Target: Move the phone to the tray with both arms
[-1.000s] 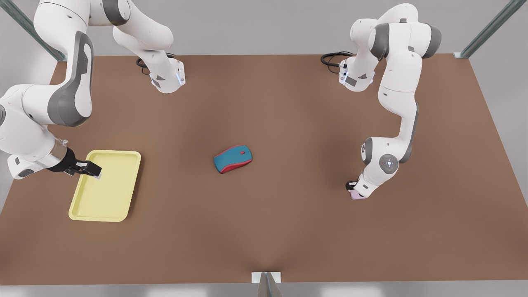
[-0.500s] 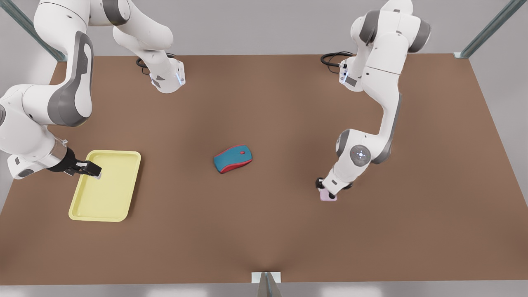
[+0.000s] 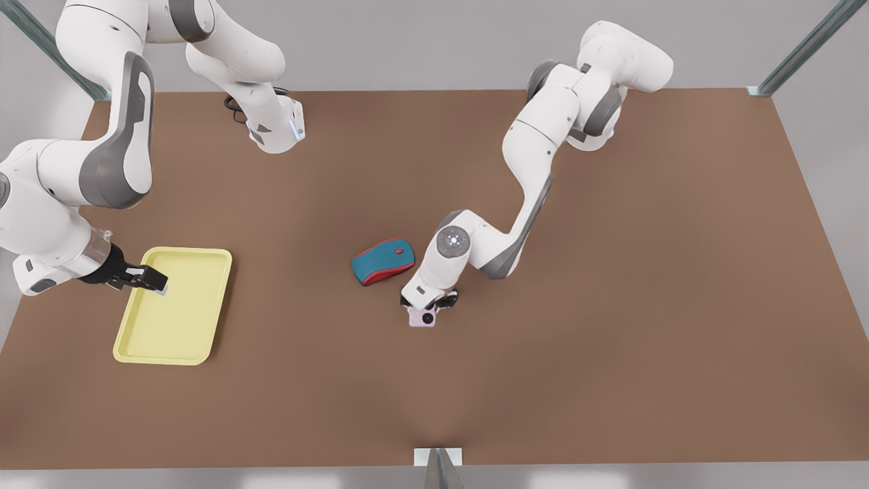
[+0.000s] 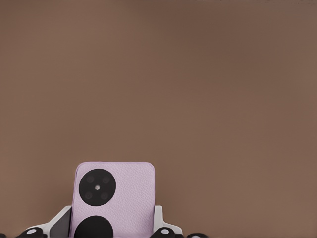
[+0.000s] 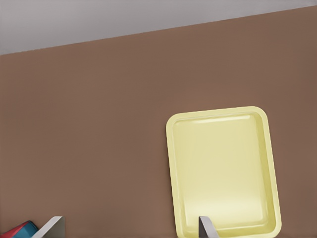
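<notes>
Your left gripper (image 3: 430,305) grips the phone (image 3: 422,317) near the mouse (image 3: 383,261).
Your right gripper (image 3: 155,281) waits, fingers open, over the tray (image 3: 197,326).

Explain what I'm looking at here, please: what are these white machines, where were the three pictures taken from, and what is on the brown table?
These are two white robot arms, drawn by a computer simulation. The wide picture looks down on the whole brown table. The other two come from small cameras on each arm's wrist.

The left claw, near the table's middle, is shut on the phone, a small pale pink slab with black camera circles; its wrist view shows the phone up close between the fingers.

The right claw is open and hovers over the tray, a flat pale yellow dish at the front view's left; its wrist view looks down on that tray. This arm waits.

A teal-and-red computer mouse lies just beside the phone, apart from it.
</notes>
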Tool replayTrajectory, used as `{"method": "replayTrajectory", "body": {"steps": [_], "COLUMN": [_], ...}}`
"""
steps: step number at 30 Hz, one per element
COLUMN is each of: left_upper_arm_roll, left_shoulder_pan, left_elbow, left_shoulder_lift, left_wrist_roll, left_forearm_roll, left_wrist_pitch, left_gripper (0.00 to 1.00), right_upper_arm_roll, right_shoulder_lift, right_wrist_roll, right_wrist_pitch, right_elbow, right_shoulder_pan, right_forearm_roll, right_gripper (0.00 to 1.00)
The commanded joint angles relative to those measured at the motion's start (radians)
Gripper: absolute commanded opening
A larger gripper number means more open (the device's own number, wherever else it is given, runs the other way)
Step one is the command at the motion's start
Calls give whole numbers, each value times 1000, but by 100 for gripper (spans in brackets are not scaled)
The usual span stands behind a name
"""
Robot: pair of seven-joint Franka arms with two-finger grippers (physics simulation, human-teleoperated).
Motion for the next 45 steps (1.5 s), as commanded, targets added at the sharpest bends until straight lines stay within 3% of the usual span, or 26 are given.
{"method": "replayTrajectory", "body": {"steps": [1, 5, 8, 9, 11, 15, 19, 21, 24, 26, 27, 30, 35, 38, 39, 43, 45], "left_upper_arm_roll": [0, 2, 2, 2, 2, 8, 15, 97, 310, 318, 289, -17, -176, -173, -175, -176, -176], "left_shoulder_pan": [-1, -14, -21, -21, -21, 22, 253, 362, 364, 379, 422, 632, 747, 740, 738, 735, 735], "left_elbow": [7, 115, 131, 131, 129, 115, 14, 14, 16, 13, -47, -204, -293, -282, -282, -279, -277], "left_shoulder_lift": [13, 145, 167, 168, 154, 55, -175, -257, -366, -439, -539, -712, -784, -775, -771, -734, -717], "left_wrist_roll": [-329, -317, -249, -248, -246, -103, 194, 466, 700, 717, 753, 762, 760, 757, 757, 765, 756], "left_forearm_roll": [4, 6, 49, 49, 49, 56, -20, -20, -20, -14, -10, 131, 188, 191, 191, 180, 170], "left_wrist_pitch": [55, 161, 209, 213, 184, -164, -600, -778, -850, -885, -885, -850, -834, -845, -844, -842, -844], "left_gripper": [82, 83, 91, 100, 100, 100, 100, 100, 100, 100, 100, 100, 100, 100, 100, 100, 100], "right_upper_arm_roll": [0, 0, 0, 0, 0, 0, 0, 0, 0, 0, 0, 0, 8, 14, 74, 92, 147], "right_shoulder_lift": [-1, -1, -1, -1, -1, -1, -1, -1, -1, -1, -1, -1, -33, -26, -15, 76, 74], "right_wrist_roll": [-1, -1, -1, -1, -1, -1, -1, -1, -1, -1, -1, -1, 10, 12, 12, 113, 136], "right_wrist_pitch": [2, 2, 2, 2, 2, 2, 2, 2, 2, 2, 3, 3, -44, -49, -49, -25, -34], "right_elbow": [0, 0, 0, 2, 2, 0, 0, 0, 2, 0, 0, 0, 0, 2, -3, 2, 3], "right_shoulder_pan": [0, 0, 0, 0, 0, 0, 0, 0, 0, 0, 0, 0, 29, 34, 35, 273, 290], "right_forearm_roll": [1, 1, 1, 1, 1, 1, 1, 1, 1, -1, 1, 1, -8, 12, -2, -127, -78], "right_gripper": [100, 100, 100, 100, 100, 100, 100, 100, 100, 100, 100, 100, 100, 100, 100, 100, 100]}}
